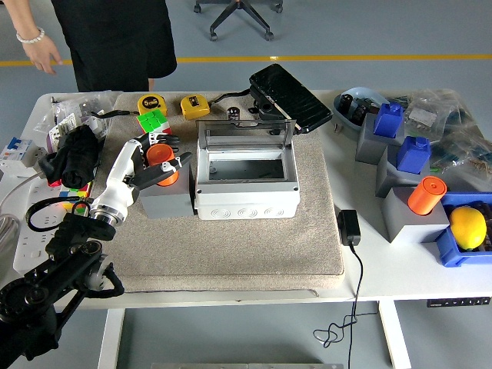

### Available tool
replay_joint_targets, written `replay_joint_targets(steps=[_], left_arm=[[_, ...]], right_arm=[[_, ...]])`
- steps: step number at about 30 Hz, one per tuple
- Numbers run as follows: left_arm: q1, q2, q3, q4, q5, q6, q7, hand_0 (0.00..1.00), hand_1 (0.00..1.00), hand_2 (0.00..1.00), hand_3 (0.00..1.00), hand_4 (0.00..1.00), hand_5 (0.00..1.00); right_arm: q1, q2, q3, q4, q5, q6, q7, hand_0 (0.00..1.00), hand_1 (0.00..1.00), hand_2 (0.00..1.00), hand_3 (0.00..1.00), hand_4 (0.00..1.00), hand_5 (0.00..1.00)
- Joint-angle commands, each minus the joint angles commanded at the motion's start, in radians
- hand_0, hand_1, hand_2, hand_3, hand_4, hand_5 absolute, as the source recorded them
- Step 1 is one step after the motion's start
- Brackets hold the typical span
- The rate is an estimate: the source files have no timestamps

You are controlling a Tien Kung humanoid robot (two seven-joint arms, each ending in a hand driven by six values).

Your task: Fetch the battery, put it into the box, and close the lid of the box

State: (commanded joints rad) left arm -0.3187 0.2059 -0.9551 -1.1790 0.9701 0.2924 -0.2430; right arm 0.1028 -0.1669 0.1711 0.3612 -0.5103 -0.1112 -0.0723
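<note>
Head view showed the left hand with fingers curled around the orange battery, which sat upright in its grey holder. The box just right stood empty, lid raised; lifting, placing and closing remained.

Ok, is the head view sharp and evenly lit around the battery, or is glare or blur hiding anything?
Head view: sharp, evenly lit, soft shadows only; orange battery and left robot hand read clearly; mild glare on the box's clear lid, nothing hidden.

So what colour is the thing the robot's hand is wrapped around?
Orange battery, held by the left hand; head view.
</note>
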Motion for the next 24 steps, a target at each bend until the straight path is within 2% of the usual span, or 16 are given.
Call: replay_joint_targets(steps=[5, 6, 11, 12, 13, 17, 18, 23, 24], left_arm=[[-0.005, -0.008, 0.005, 0.014, -0.012, 0.004, -0.002, 0.616, 0.580, 0.563, 0.537, 0.998, 0.135], [-0.006, -0.010, 0.006, 0.017, -0.017, 0.006, -0.003, 0.558, 0.497, 0.496, 0.479, 0.998, 0.052], [-0.013, -0.014, 0.010, 0.030, -0.044, 0.010, -0.014, 0.558, 0.497, 0.496, 0.479, 0.998, 0.052], [-0.014, -0.015, 0.012, 0.032, -0.046, 0.017, -0.018, 0.517, 0.437, 0.435, 0.394, 0.998, 0.022], [-0.016, -0.017, 0.014, 0.035, -0.034, 0.033, -0.022, 0.517, 0.437, 0.435, 0.394, 0.998, 0.022], [-0.023, -0.022, 0.020, 0.041, -0.038, 0.052, -0.031, 0.517, 0.437, 0.435, 0.394, 0.998, 0.022], [-0.025, -0.024, 0.021, 0.043, -0.043, 0.054, -0.033, 0.459, 0.368, 0.345, 0.285, 0.988, 0.002], [-0.032, -0.031, 0.028, 0.055, -0.056, 0.064, -0.038, 0.459, 0.368, 0.345, 0.285, 0.988, 0.002], [-0.033, -0.033, 0.030, 0.057, -0.057, 0.067, -0.039, 0.253, 0.295, 0.271, 0.225, 0.901, 0.002]], right_arm=[[0.001, 0.001, -0.001, 0.000, 0.000, 0.000, 0.000, 0.595, 0.606, 0.579, 0.563, 0.933, 0.451], [0.001, 0.001, -0.002, 0.000, 0.000, 0.000, 0.000, 0.595, 0.606, 0.579, 0.564, 0.933, 0.450], [0.001, 0.000, -0.003, 0.000, 0.000, 0.000, 0.000, 0.595, 0.606, 0.579, 0.564, 0.933, 0.450], [0.001, 0.000, -0.002, 0.001, -0.001, 0.000, 0.000, 0.594, 0.605, 0.578, 0.563, 0.932, 0.450], [0.001, 0.001, -0.003, 0.000, 0.000, 0.000, 0.000, 0.594, 0.605, 0.578, 0.563, 0.932, 0.450], [0.002, 0.001, -0.001, 0.000, -0.001, 0.000, 0.000, 0.594, 0.605, 0.578, 0.563, 0.932, 0.450], [0.002, 0.001, -0.001, 0.001, -0.002, 0.000, 0.000, 0.594, 0.606, 0.579, 0.563, 0.932, 0.451], [0.003, 0.002, -0.003, 0.001, -0.001, 0.000, 0.000, 0.594, 0.606, 0.579, 0.563, 0.932, 0.451], [0.004, 0.002, -0.004, 0.001, -0.001, 0.000, 0.000, 0.594, 0.605, 0.578, 0.563, 0.933, 0.451]])
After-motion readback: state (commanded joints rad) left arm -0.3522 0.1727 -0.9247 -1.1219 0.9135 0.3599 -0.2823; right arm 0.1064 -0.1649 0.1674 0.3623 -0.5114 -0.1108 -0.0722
